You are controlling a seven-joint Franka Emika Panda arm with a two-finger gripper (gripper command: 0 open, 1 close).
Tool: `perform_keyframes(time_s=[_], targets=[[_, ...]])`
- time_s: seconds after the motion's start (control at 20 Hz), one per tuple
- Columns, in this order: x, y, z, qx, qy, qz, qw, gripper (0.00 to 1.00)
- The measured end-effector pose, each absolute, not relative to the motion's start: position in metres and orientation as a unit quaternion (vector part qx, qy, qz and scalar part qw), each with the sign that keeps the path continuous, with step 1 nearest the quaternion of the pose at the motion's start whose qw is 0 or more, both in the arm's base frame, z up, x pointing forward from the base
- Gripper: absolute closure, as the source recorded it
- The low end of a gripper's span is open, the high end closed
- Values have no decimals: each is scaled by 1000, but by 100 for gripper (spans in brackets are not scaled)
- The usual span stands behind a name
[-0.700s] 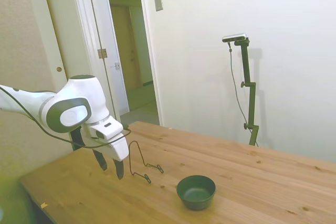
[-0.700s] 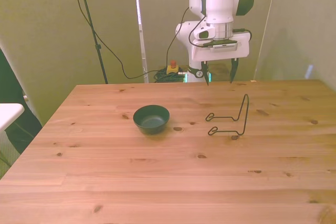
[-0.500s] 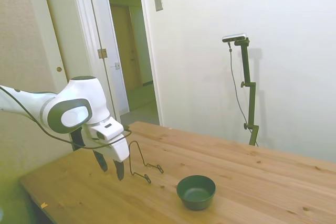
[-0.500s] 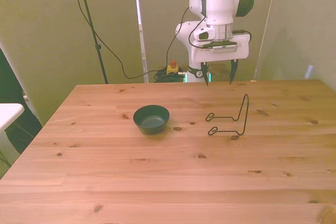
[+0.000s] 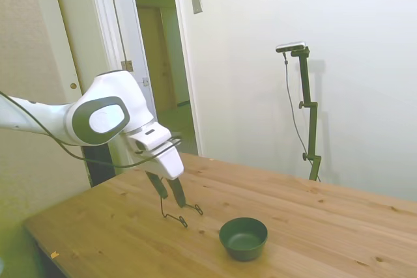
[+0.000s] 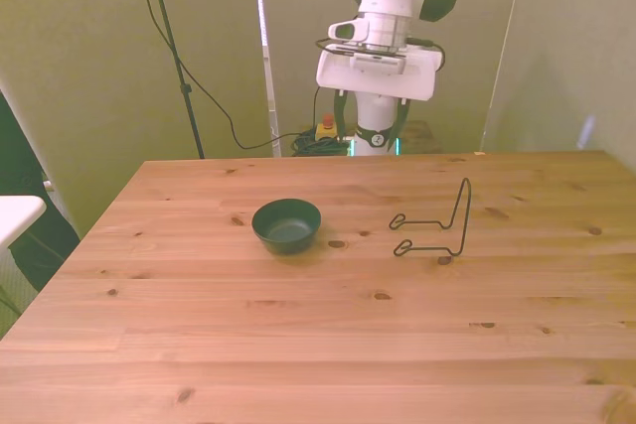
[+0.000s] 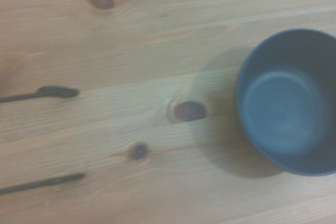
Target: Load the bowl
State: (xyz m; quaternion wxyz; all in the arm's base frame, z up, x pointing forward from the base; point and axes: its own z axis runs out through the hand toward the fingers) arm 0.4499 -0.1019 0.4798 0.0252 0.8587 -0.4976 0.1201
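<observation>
**Sizing up the bowl before I reach for it**

My claw (image 5: 171, 195) hangs above the worktop (image 6: 298, 345), fingers spread apart with nothing between them. In the side view it's over the far part of the worktop, close to the wire rack (image 6: 437, 225), and well apart from what I'm after.

The bowl (image 6: 286, 223) sits upright and empty on the bare wood, toward the front view's left of the rack, clear space all round it. From my wrist camera, the bowl (image 7: 289, 100) shows a smooth dark inside and a thin rim, with the rack's two feet off to the other side.

My read on handling: small, rigid, probably light, so no trouble lifting. The trouble is the finish. Those matte sides look smooth and taper to a narrower base, so squeezing across the outside could let it squirt downward. It also looks nearly as wide as my opening. Better bet, I reckon: one finger inside, one outside, pinching the rim wall, and squeeze gently in case it's ceramic.
</observation>
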Motion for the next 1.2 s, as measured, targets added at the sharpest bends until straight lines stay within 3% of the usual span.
perform_keyframes(time_s=[0.3,1.2], targets=[[497,-155,468,853,-510,101,49,0],[556,-160,426,883,-458,71,79,0]])
